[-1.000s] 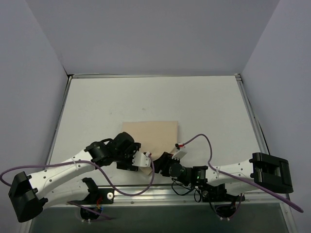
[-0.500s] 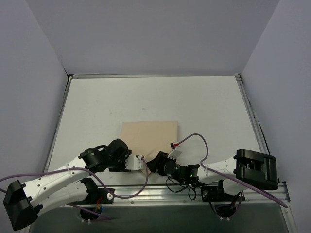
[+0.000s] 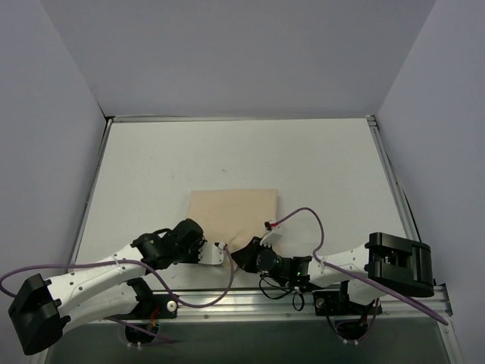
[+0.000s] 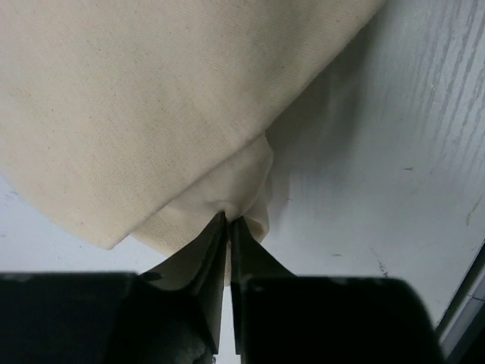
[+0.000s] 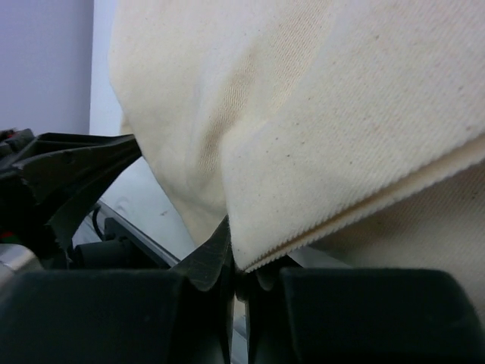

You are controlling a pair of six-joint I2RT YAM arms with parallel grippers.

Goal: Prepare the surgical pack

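My left gripper [image 4: 228, 221] is clamped on a folded corner of the beige cloth [image 4: 151, 98], its 2 jaws almost meeting with the fabric nipped between them. My right gripper [image 5: 231, 241] grasps the same cloth at a hemmed edge, jaws pressed together on it, and the dark shape of my left one shows just beside it.

From above, both wrists crowd the cloth's near edge and cover it, so I cannot see that edge or the 2 grip points there. Whatever lies inside the cloth is hidden, and only plain beige fabric shows. Both wrist cameras show cloth that runs off the frame.

The cloth lies as a nearly square folded piece, a little wider from left to right, with its sides roughly in line with the table's edges. It sits near the middle of the table's width, toward my bases.

The table [image 3: 227, 152] is white with a faint grain. Plain pale walls [image 3: 227, 61] close it in on 3 sides.
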